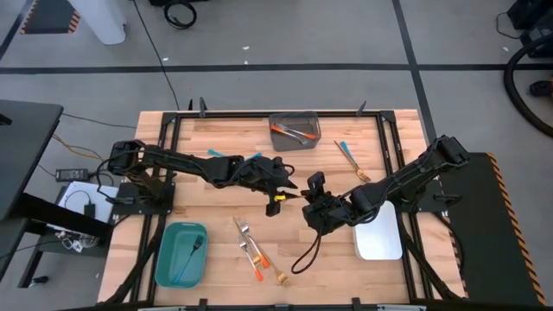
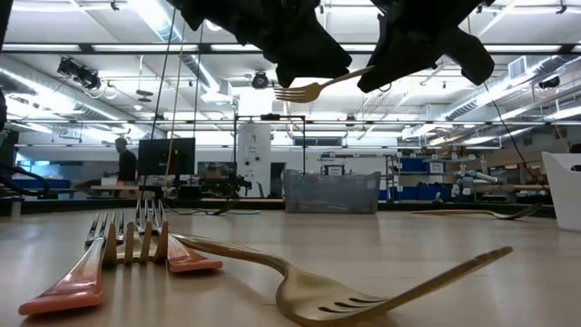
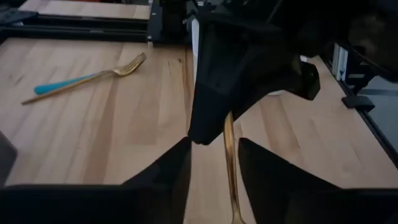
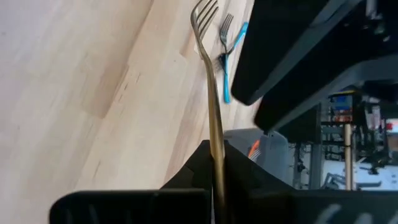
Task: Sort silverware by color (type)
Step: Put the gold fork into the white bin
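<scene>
Gold fork (image 2: 313,89) held in the air between the two grippers at mid-table.

The right gripper (image 4: 216,163) pinches the gold fork's handle, tines pointing toward the left gripper (image 3: 214,155); the left gripper's fingers are spread with the handle between them; other silverware lies near: orange-handled forks (image 1: 251,246) at the near edge, a blue-handled fork (image 1: 349,159) far right, more in the grey bin (image 1: 295,130) and teal bin (image 1: 181,253).

Fork (image 2: 313,89) held mid-table btwn left hand (image 1: 278,183) & right hand (image 1: 313,204), above table (image 1: 216,203).
</scene>
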Available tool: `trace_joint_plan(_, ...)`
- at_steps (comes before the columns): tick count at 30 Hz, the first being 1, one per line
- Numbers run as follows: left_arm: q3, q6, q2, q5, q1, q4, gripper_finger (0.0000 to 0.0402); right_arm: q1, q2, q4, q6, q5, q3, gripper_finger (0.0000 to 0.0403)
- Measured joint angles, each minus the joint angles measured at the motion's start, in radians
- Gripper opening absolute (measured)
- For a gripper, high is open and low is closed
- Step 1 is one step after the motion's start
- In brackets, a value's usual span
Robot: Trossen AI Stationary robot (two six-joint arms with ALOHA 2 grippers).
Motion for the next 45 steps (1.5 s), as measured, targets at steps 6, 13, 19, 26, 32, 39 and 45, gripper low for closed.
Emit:
trace_joint_plan(6, 0.0, 0.08, -0.012, 0.0, -0.013, -0.035, 0.0158, 0.001, 0.0, -0.061, 0.155, -0.126, 0.0, 0.002)
trace_joint_plan(13, -0.074, 0.182, -0.075, -0.038, -0.052, -0.051, 0.0148, 0.026, -0.002, -0.309, 0.332, -0.314, 0.077, 0.0018)
trace_joint_plan(19, -0.16, 0.187, -0.143, -0.063, -0.058, 0.013, 0.0142, 0.047, -0.003, -0.523, 0.346, -0.448, 0.195, 0.0018)
trace_joint_plan(26, -0.202, 0.182, -0.188, -0.091, -0.058, 0.017, 0.0142, 0.078, -0.005, -0.753, 0.148, -0.54, 0.243, 0.0018)
trace_joint_plan(32, -0.202, 0.187, -0.195, -0.092, -0.058, 0.027, 0.0142, 0.084, -0.005, -0.944, 0.153, -0.612, 0.243, 0.0018)
trace_joint_plan(39, -0.202, 0.206, -0.195, -0.096, -0.048, 0.025, 0.0142, 0.095, -0.005, -1.008, 0.127, -0.659, 0.278, 0.0018)
trace_joint_plan(45, -0.202, 0.214, -0.195, -0.1, -0.032, 0.026, 0.0142, 0.104, -0.005, -1.008, 0.083, -0.735, 0.29, 0.0018)
